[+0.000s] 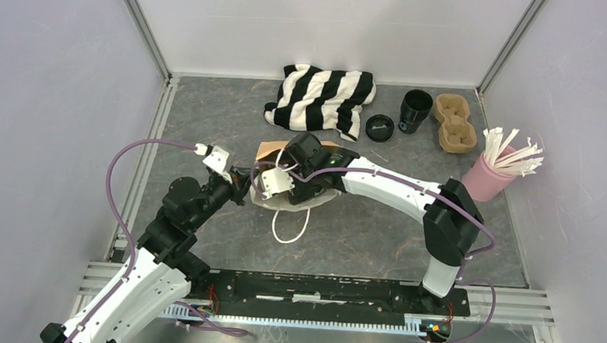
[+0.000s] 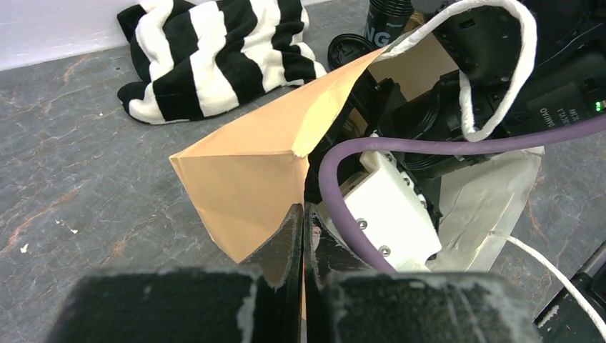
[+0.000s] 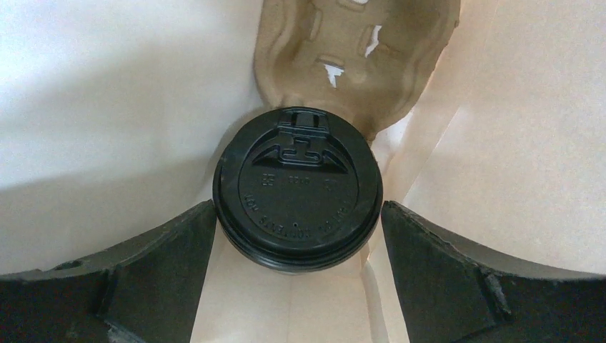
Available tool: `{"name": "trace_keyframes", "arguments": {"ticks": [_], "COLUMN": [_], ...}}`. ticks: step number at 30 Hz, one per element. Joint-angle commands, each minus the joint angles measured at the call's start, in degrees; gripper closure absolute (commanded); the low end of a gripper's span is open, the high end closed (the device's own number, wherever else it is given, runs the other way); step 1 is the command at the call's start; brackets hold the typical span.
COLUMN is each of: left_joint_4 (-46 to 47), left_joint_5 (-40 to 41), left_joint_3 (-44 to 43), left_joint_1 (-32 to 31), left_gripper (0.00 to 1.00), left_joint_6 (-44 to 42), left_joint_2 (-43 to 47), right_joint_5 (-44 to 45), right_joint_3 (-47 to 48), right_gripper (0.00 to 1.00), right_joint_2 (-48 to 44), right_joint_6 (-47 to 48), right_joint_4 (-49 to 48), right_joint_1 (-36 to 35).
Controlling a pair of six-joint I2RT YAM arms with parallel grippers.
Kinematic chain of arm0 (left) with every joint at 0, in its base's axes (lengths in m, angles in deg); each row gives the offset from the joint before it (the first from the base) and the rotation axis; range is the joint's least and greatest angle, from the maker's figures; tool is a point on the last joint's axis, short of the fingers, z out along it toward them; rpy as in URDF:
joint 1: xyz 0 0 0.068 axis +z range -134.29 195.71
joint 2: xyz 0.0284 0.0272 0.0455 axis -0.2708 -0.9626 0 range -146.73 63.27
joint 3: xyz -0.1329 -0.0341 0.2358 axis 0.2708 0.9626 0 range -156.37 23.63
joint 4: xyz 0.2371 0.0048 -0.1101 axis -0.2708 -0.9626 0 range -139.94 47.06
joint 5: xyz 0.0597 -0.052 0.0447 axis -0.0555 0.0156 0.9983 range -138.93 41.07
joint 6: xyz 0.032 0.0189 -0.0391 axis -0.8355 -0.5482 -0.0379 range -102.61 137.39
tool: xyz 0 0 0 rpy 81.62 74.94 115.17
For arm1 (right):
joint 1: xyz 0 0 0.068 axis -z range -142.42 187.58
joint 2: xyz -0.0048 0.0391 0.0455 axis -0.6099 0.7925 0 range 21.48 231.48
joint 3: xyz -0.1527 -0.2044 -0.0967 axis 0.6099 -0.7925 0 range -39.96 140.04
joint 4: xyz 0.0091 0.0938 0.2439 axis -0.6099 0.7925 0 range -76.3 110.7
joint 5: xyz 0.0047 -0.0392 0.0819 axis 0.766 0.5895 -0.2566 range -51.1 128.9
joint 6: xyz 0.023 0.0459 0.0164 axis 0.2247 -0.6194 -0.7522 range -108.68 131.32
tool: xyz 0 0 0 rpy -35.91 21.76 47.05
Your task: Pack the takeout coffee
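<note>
The takeout coffee, a small black cup with a round black lid, stands inside the brown paper bag, against a cardboard cup carrier. My right gripper reaches down into the bag, its fingers open on either side of the lid, with a gap at the right finger. My left gripper is shut on the bag's left rim and holds the mouth up. From above, the bag sits mid-table, with the right wrist over its mouth and the left gripper at its left edge.
A striped cloth lies at the back. To its right are a loose black lid, a lidless black cup, a cardboard carrier and a pink cup of white sticks. The bag's white handle trails forward.
</note>
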State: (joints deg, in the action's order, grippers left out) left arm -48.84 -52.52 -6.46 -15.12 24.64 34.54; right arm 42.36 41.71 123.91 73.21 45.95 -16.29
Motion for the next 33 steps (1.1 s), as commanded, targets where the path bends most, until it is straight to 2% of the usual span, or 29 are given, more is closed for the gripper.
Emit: {"name": "trace_keyframes", "arguments": {"ticks": [1, 5, 9, 19, 27, 33], "left_joint_4": [1.7, 1.3, 1.3, 0.3, -1.1, -4.3], "left_joint_5": [-1.6, -1.5, -1.7, 0.1, 3.3, 6.9], "left_joint_3": [-1.8, -1.9, -1.9, -2.2, -2.6, -5.6], "left_joint_1": [0.2, 0.2, 0.2, 0.2, 0.2, 0.2], "left_gripper": [0.98, 0.98, 0.98, 0.98, 0.98, 0.98], "left_joint_6": [0.2, 0.3, 0.4, 0.5, 1.0, 1.8], "left_joint_2": [-0.3, -0.3, -0.4, -0.6, -0.9, -2.9], "right_joint_5": [2.4, 4.8, 5.7, 5.0, 3.4, -1.1], "right_joint_3": [-1.1, -2.3, -2.4, -1.1, 1.4, 2.5], "right_gripper": [0.08, 0.09, 0.14, 0.40, 0.48, 0.50], "right_joint_2": [1.3, 2.0, 2.8, 2.5, 0.9, -2.6], "right_joint_6": [0.5, 0.5, 0.0, -3.0, -4.6, -8.9], "right_joint_4": [-3.9, -5.6, -6.4, -5.9, -5.6, -5.3], "right_joint_1": [0.3, 0.3, 0.3, 0.2, 0.2, -0.5]}}
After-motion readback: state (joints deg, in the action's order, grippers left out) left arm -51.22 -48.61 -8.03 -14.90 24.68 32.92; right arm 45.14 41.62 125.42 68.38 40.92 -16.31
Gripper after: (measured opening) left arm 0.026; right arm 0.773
